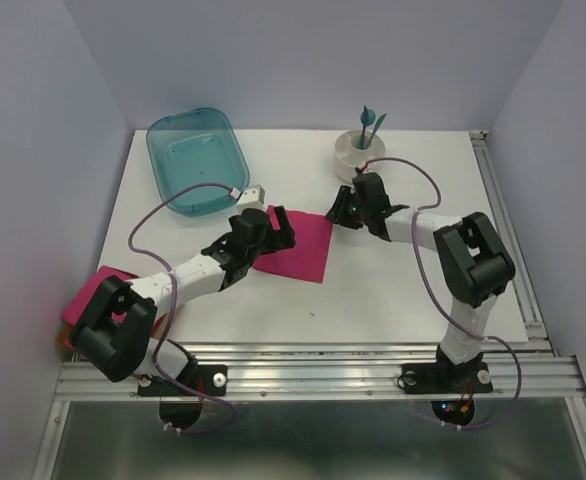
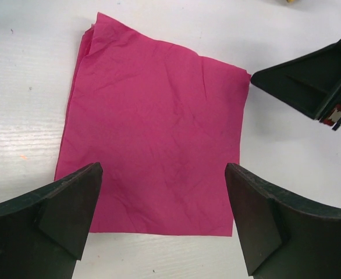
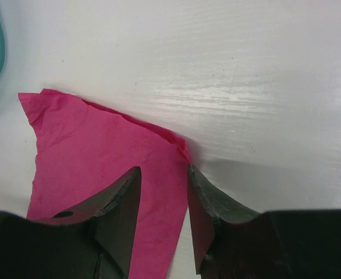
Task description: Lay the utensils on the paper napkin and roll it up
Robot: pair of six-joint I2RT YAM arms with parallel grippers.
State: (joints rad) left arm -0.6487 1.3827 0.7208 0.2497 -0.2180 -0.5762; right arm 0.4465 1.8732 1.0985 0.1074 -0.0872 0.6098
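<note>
Jaws on the left gripper [image 2: 163,171] are spread wide over the left side of the paper napkin [image 2: 159,116], fingertips bracketing its width, nothing held. Right gripper [image 3: 163,170] jaws stand part-way apart, tips astride the napkin's back-right corner, which lifts slightly. Hard to tell whether a pad touches the paper, but nothing looks pinched. The napkin lies flat mid-table [image 1: 373,290], probably laid out to receive cutlery. Utensils [image 1: 369,122] stand upright in a white cup [image 1: 356,152] at the back, well apart from the napkin; none placed yet. Open tabletop lies right and front of the napkin. A teal tray [image 1: 188,160] sits back-left and a spare napkin pile [image 1: 85,293] at the front-left edge. The right arm is nearest the cup, so the fetch likely falls to it.
</note>
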